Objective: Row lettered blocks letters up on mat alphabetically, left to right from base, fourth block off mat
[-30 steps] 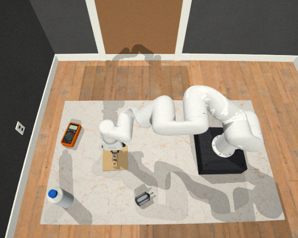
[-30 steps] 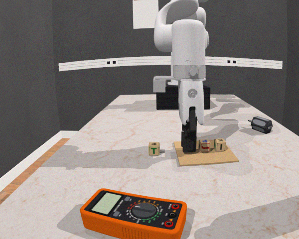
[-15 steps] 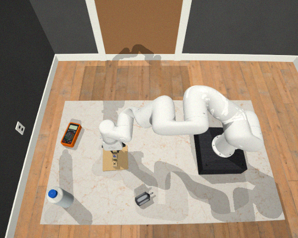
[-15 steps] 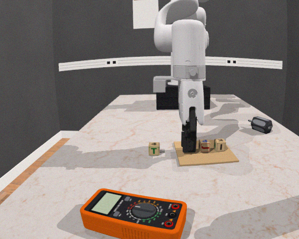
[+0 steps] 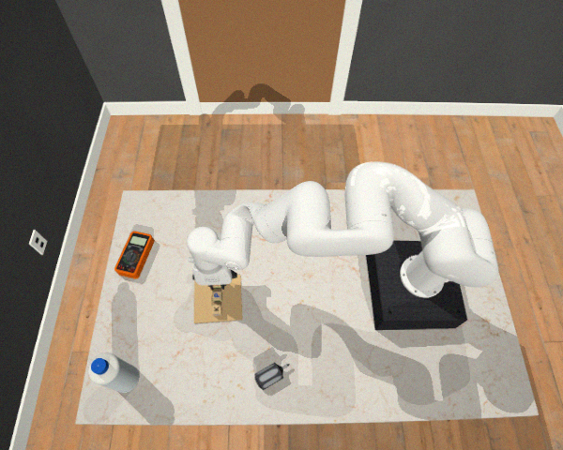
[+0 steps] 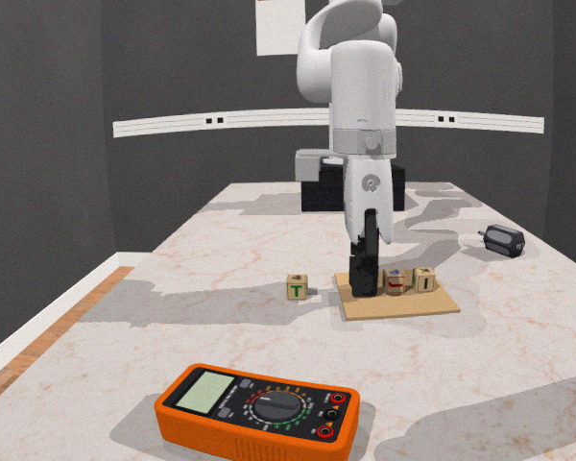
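A tan mat (image 6: 396,302) lies on the marble table; it also shows in the top view (image 5: 218,304). My gripper (image 6: 364,285) stands upright at the mat's left end, fingers down at the mat and shut on a wooden block that they mostly hide. Beside it on the mat sit two blocks in a row: one with a blue mark on top and a red letter on its side (image 6: 394,281), and one with a dark "I" on its side (image 6: 423,279). In the top view these two (image 5: 217,293) (image 5: 217,307) lie just below the gripper (image 5: 215,281). A block with a green "T" on its side (image 6: 297,286) sits off the mat to the left.
An orange multimeter (image 6: 258,409) lies near the table's front; it also shows in the top view (image 5: 134,254). A dark plug adapter (image 6: 502,240) lies at the right. A white bottle with a blue cap (image 5: 112,371) stands at a corner. The black robot base (image 5: 415,285) stands on the table.
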